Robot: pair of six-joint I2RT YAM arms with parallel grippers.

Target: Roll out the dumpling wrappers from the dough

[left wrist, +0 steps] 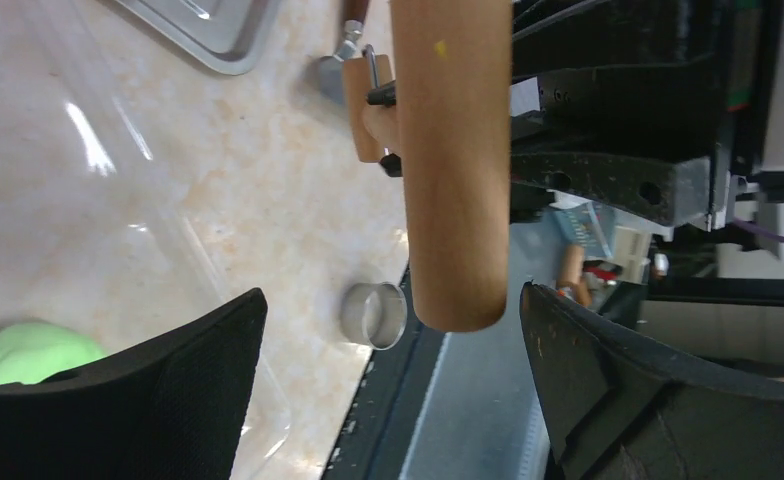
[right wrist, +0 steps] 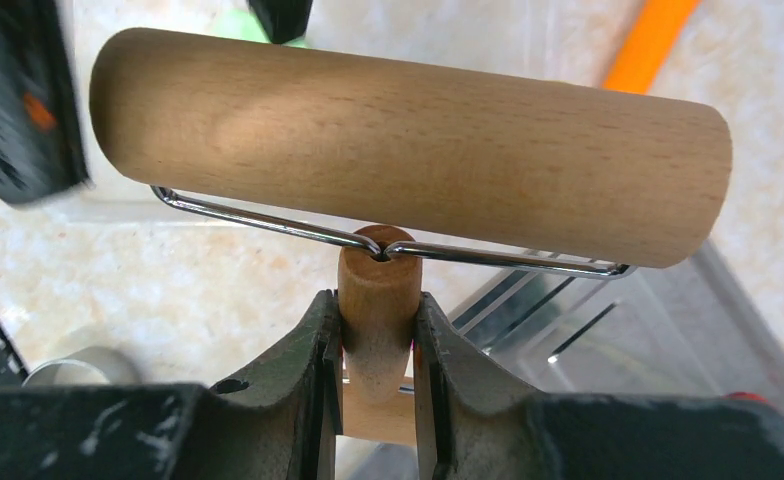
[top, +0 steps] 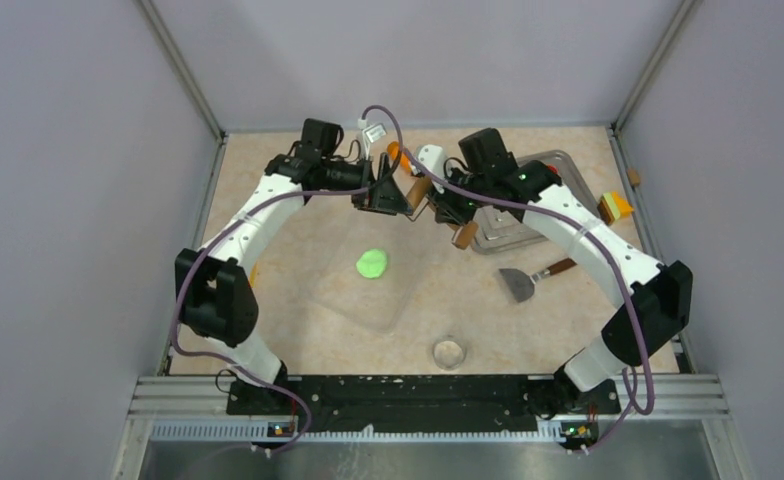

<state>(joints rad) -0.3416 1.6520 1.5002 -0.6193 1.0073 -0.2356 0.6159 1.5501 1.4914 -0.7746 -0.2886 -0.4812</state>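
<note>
From above, we see the dough (top: 372, 263), a lime-green oval blob, lying on a clear sheet (top: 380, 298) near the middle of the worktop (top: 298, 335). The left pincer (top: 395, 196) and right pincer (top: 446, 210) face each other at its 12 o'clock, well apart from it. A ring cutter (top: 449, 352) sits at the dough's 5 o'clock, a scraper (top: 524, 282) at its 3 o'clock.

In the left wrist view, the left pincer (left wrist: 393, 400) is spread wide. The barrel of a wooden roller (left wrist: 450, 170) hangs between its fingers, touching neither. The dough (left wrist: 23, 352) peeks out at 8 o'clock, partly behind one finger.

In the right wrist view, the right pincer (right wrist: 379, 350) pinches the wooden roller (right wrist: 408, 150) by its short handle, with the barrel crosswise above. The dough (right wrist: 230, 24) shows as a green sliver at 11 o'clock.
</note>
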